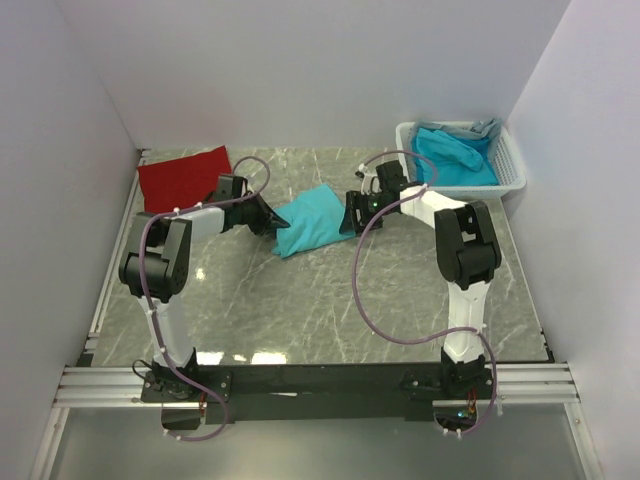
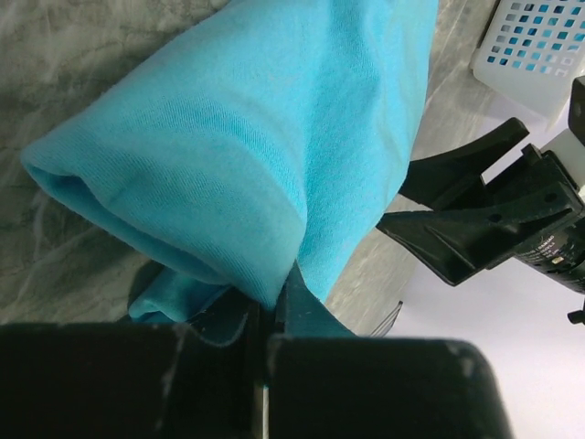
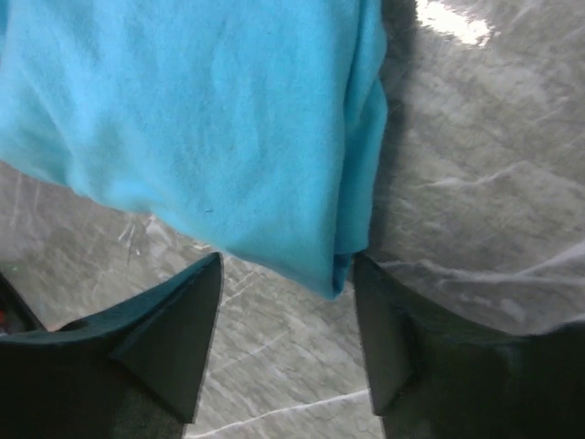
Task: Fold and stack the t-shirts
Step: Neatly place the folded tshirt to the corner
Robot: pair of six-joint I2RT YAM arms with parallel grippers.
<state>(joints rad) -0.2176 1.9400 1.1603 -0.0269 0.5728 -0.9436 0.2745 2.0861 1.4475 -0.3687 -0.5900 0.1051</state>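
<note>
Counted on the table [image 1: 300, 300]: two grippers, one white basket [image 1: 512, 172], one red t-shirt [image 1: 183, 177], one turquoise t-shirt [image 1: 312, 222] lying loose. More turquoise cloth [image 1: 455, 155] heaped in the basket, number of garments there impossible to tell.

Clenched tight: the left gripper [image 2: 274, 311], with a fold of the turquoise t-shirt nipped between its fingers [image 2: 366, 384]. Just ahead of those fingertips, bulging up and leftward in the wrist view, the shirt's rolled hem.

Spread wide and grasping nothing: the right gripper [image 3: 288, 265]. Hanging into the gap between its fingers [image 3: 384, 338], one corner of the same shirt, just beside the finger on the right of that view and apart from the other. Bare marble under both fingertips.

Facing each other across the turquoise t-shirt, one gripper at each end of it.

Behind the left gripper's fingers, off toward the far left corner: the red t-shirt, folded and flat, well apart from the right gripper only.

Behind the right gripper's fingers, past its wrist: the basket, at the far right corner.
</note>
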